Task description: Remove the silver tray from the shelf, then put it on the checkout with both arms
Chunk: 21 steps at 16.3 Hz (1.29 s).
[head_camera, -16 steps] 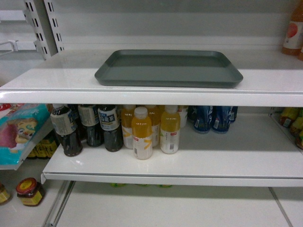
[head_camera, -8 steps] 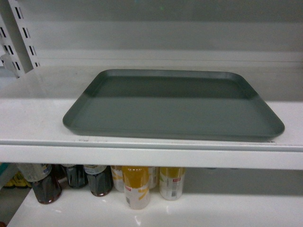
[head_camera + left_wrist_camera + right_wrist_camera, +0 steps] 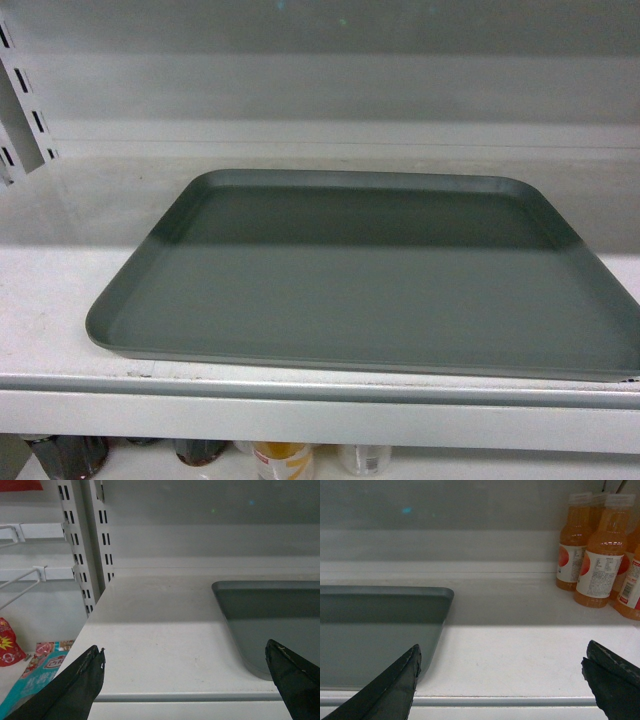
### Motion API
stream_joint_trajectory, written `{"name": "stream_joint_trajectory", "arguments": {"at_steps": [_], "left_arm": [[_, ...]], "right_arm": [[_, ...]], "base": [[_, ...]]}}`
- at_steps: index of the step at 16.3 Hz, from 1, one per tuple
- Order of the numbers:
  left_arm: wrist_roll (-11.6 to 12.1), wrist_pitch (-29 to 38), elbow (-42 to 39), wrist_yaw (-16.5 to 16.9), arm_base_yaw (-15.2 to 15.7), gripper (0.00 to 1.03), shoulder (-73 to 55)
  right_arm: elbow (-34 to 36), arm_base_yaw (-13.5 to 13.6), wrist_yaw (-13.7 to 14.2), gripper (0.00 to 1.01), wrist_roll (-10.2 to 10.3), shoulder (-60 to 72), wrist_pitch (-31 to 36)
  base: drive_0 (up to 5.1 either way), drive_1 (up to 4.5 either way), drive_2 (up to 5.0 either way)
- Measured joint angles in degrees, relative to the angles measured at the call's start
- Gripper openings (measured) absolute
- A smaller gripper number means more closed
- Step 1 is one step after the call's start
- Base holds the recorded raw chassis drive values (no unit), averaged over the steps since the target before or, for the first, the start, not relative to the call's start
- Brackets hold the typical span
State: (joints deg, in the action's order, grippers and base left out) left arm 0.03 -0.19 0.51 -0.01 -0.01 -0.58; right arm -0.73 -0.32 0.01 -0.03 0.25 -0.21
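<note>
The large rectangular dull dark grey tray (image 3: 370, 270) lies flat on the white metal shelf board (image 3: 60, 290), its near rim just behind the pale grey front lip, which is why I face it square on; a thing this broad needs a hold at each end, not one grab in the middle. My left gripper (image 3: 185, 677) hangs before the lip with its black prongs spread wide and nothing between them; in its wrist view the tray's left end (image 3: 270, 620) sits just inside the right-hand prong, so I judge the spread is meant to straddle that corner. My right gripper (image 3: 502, 680) is likewise wide apart and holds nothing, the tray's right end (image 3: 375, 630) by its left-hand prong; bare shelf lies between tray and the orange juice bottles (image 3: 600, 550) standing at the back, well apart from the rim, so there is room to lift on that side. Neither prong touches the tray; the checkout is not in any view.
</note>
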Motion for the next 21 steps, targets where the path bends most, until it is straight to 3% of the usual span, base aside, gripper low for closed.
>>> {"name": "stream_joint_trajectory", "arguments": {"at_steps": [13,14,15,16,17,21], "left_arm": [[0.0,0.0,0.0,0.0,0.0,0.98,0.0],[0.0,0.0,0.0,0.0,0.0,0.98,0.0],[-0.2,-2.8,0.7,-0.7,-0.2,0.98,-0.5],[-0.4,-11.4,4.5,-2.7,-0.6,0.98,-6.0],[-1.1,-12.0,7.6,-2.0,-0.2,0.98,-13.7],[-1.4,5.0,10.3,2.5,2.0,0.98,-28.9]], "right_arm": [[0.0,0.0,0.0,0.98,0.0,0.0,0.0],[-0.1,0.4,0.7,0.98,0.9,0.1,-0.8],[-0.3,1.9,2.9,0.98,4.3,2.6,-0.6],[-0.3,1.9,2.5,0.98,7.2,6.6,2.6],[-1.0,1.9,1.2,0.98,9.0,12.6,9.0],[-6.6,3.5,-3.2,0.98,7.4,36.9,31.2]], "base": [[0.0,0.0,0.0],[0.0,0.0,0.0],[0.0,0.0,0.0],[0.0,0.0,0.0],[0.0,0.0,0.0],[0.0,0.0,0.0]]}}
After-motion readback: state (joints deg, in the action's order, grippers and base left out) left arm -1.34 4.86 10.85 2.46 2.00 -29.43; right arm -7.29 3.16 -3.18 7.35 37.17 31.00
